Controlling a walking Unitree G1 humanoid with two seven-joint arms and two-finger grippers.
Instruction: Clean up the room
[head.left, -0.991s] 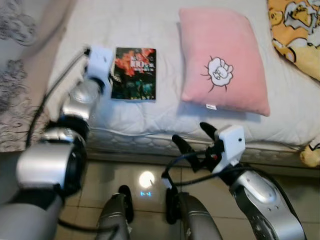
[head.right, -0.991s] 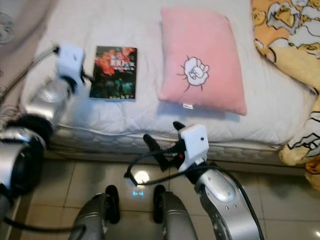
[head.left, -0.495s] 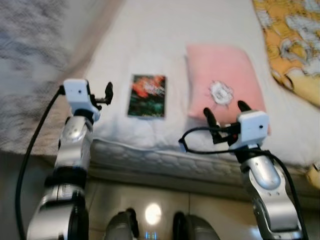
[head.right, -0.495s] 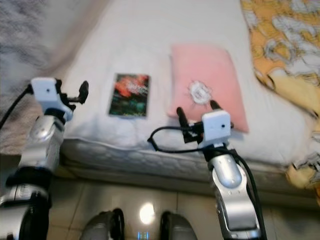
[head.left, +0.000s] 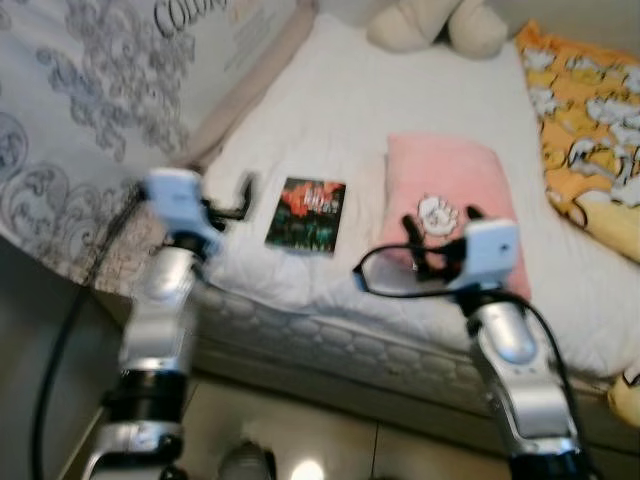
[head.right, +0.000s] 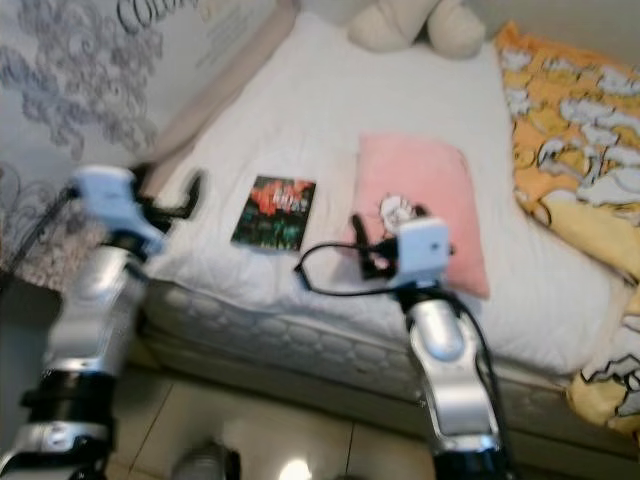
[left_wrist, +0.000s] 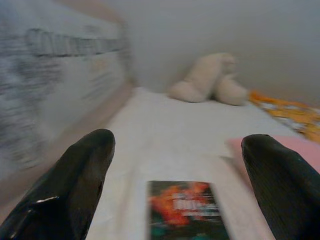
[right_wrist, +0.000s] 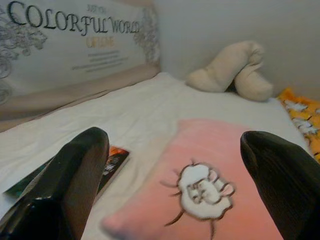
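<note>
**Both arms raised over the bed, nothing held**

I have the white bed (head.left: 400, 130) in front of me. No boxes or baskets in sight; everything lies loose on the mattress. The book (head.left: 306, 215) lies flat near the bed's near edge, left of centre, its dark cover with a red-orange picture facing up. Its long axis runs from near to far, tilted slightly to the right at the far end. There is lettering on the cover, but I cannot read it. Just right of the book, with a narrow strip of sheet between them, lies the pink pillow (head.left: 455, 205), also lengthwise near to far, with a white cartoon figure printed in the middle.

At the far end of the bed I see a cream plush toy (head.left: 435, 25). Along the right side lies an orange blanket (head.left: 590, 130) with white cartoon figures. On the left a pale patterned curtain (right_wrist: 75, 45) carries the words "COLORFUL WORLD" in large letters; the smaller lines below are too fine for me to read.

My left gripper (left_wrist: 182, 185) hovers above the near left edge of the mattress, fingers (left_wrist: 75, 185) spread wide, the book framed between them. My right gripper (right_wrist: 175, 185) hovers over the near end of the pillow, fingers spread too, holding nothing.
</note>
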